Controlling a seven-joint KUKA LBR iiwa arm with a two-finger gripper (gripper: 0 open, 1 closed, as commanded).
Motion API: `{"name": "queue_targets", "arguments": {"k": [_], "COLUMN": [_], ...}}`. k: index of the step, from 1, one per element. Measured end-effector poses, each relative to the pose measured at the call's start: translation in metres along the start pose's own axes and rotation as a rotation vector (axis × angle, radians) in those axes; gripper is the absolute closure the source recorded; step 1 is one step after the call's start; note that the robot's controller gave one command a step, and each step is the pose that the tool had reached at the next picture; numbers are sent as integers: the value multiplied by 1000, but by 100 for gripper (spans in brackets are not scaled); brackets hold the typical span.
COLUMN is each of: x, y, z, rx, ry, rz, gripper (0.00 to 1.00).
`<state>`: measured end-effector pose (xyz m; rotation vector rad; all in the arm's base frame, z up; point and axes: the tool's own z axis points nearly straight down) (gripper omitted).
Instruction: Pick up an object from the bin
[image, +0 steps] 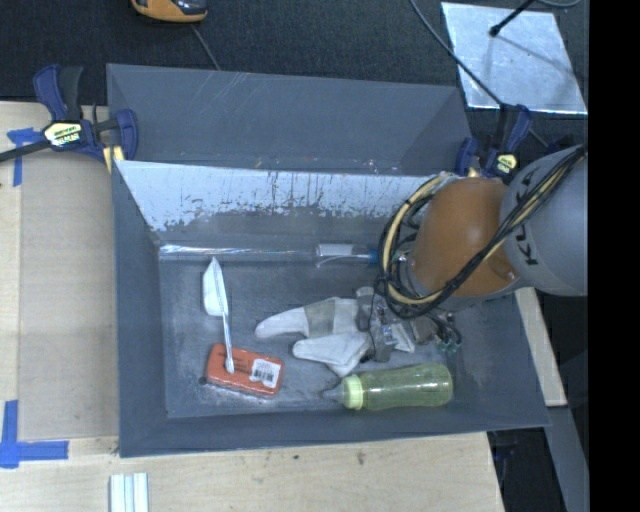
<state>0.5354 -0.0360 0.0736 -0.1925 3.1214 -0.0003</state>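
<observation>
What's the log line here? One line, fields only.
gripper: low over white socks | nearest: green bottle, lying flat | socks: on bin floor

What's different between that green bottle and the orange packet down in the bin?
The green bottle is rounded, lying on its side; the orange packet is flat. The bottle looks plain; the packet bears a white barcode label. The bottle lies front right, by the gripper; the packet front left, under the handle of a white spoon. Both rest on the bin floor, near its front wall.
</observation>
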Motion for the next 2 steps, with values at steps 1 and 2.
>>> {"name": "queue_targets", "arguments": {"k": [1,2], "x": [0,-17], "y": [0,1], "z": [0,-166], "rx": [0,1], "ry": [0,7], "rz": [0,1], "gripper": [100,100]}}
